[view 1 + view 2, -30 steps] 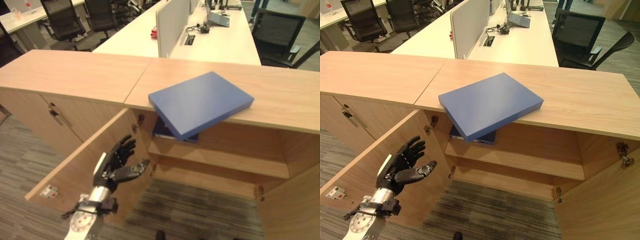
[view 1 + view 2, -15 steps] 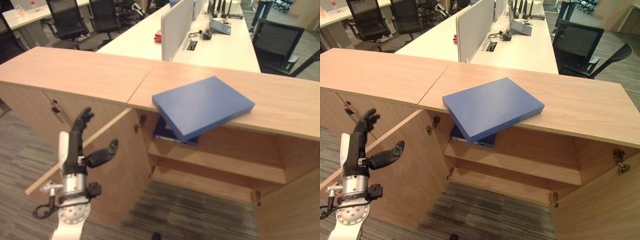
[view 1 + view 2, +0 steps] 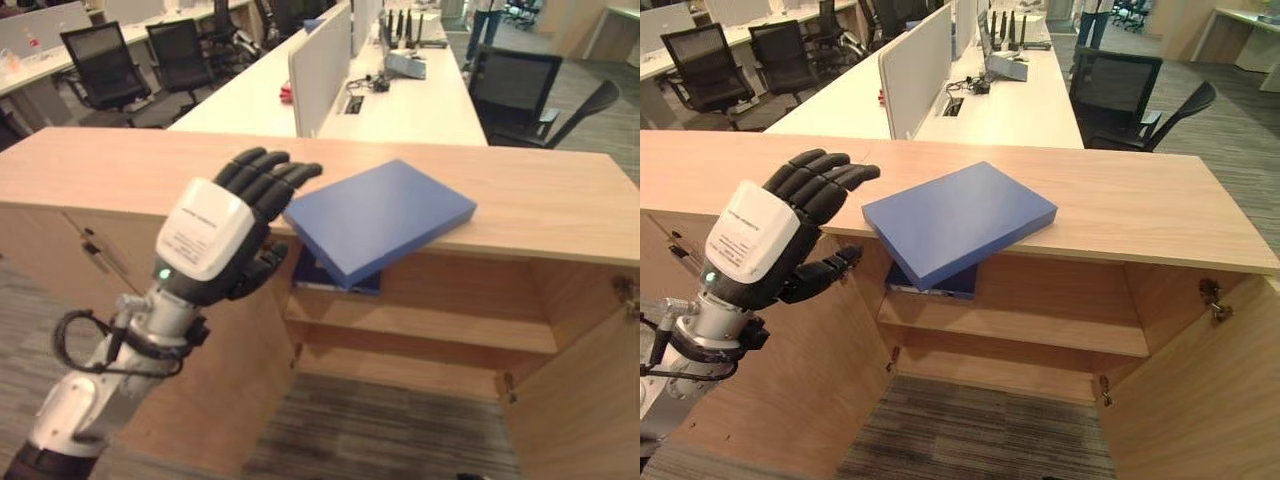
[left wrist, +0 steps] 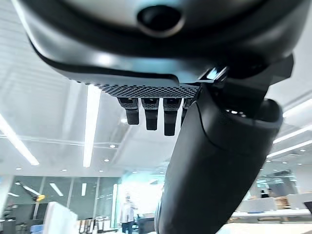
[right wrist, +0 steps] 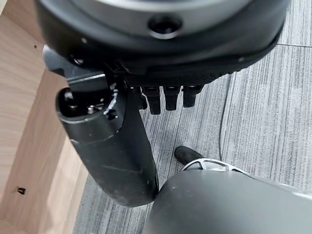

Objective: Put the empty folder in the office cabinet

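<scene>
Left robot hand (image 3: 215,240) open, just beside blue folder (image 3: 380,215).

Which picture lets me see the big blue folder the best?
The right eye view: the blue folder lies whole on the cabinet top, one corner over the edge. In the left eye view the left hand is close beside its corner. The wrist views look at ceiling and floor instead.

Blue folder (image 3: 958,220); light wood-grain cabinet (image 3: 1140,195); dark hand (image 3: 790,235) with white back cover; grey striped carpet (image 3: 970,440).
</scene>
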`<state>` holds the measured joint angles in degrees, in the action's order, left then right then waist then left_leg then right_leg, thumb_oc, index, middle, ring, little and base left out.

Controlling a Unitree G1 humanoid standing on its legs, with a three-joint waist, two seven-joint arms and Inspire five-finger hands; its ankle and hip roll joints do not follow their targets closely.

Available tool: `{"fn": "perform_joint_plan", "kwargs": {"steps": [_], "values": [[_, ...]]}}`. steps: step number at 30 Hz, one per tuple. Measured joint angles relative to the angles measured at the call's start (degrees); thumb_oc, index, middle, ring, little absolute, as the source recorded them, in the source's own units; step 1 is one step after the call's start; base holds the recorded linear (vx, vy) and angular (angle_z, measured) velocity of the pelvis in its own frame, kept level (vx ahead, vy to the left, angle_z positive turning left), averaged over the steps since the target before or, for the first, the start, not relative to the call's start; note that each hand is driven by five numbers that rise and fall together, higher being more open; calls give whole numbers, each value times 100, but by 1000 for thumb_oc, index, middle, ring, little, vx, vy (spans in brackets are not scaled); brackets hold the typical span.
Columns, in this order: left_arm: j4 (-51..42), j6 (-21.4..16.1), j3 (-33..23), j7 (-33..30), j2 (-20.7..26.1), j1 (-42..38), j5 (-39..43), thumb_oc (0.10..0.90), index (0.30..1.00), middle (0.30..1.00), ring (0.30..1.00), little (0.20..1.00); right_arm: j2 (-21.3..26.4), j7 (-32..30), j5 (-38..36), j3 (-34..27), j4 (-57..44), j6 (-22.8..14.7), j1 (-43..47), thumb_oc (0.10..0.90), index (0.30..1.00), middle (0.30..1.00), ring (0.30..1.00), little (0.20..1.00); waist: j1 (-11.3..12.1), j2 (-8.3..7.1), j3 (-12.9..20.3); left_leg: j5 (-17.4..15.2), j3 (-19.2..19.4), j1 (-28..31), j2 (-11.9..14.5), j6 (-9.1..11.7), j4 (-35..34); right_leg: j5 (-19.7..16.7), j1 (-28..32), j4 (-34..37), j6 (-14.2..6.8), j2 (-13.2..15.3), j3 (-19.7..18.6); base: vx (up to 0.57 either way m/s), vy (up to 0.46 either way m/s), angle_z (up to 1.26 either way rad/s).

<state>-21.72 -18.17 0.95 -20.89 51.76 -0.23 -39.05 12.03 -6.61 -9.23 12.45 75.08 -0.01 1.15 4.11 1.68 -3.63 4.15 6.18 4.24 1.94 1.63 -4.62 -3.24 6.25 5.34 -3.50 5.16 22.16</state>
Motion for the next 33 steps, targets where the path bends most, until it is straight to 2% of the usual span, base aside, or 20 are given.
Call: {"fn": "perform_joint_plan", "kwargs": {"steps": [9, 18, 33], "values": [[222, -64, 230, 39, 139, 32, -68, 800, 900, 900, 900, 900, 11, 2, 0, -28, 167, -62, -77, 800, 900, 900, 900, 900, -15, 64, 314, -46, 63, -2, 4, 25, -1, -34, -35, 0, 9, -2, -74, -2, 1, -3], [722, -39, 526, 165, 141, 30, -68, 800, 900, 900, 900, 900, 8, 4, -1, -39, 163, -59, -77, 800, 900, 900, 900, 900, -81, 66, 343, -43, 119, -2, 3, 21, -2, -70, -67, 0, 18, 2, -127, -1, 1, -3], [1503, 319, 1135, 284, 78, -360, -194, 800, 900, 900, 900, 900, -1, 2, 2, -39, 160, 28, -75, 800, 900, 900, 900, 900, -113, 53, 356, -46, 166, 43, 4, 14, -1, -77, -67, 0, 18, 1, -173, 0, 0, 0]]}}
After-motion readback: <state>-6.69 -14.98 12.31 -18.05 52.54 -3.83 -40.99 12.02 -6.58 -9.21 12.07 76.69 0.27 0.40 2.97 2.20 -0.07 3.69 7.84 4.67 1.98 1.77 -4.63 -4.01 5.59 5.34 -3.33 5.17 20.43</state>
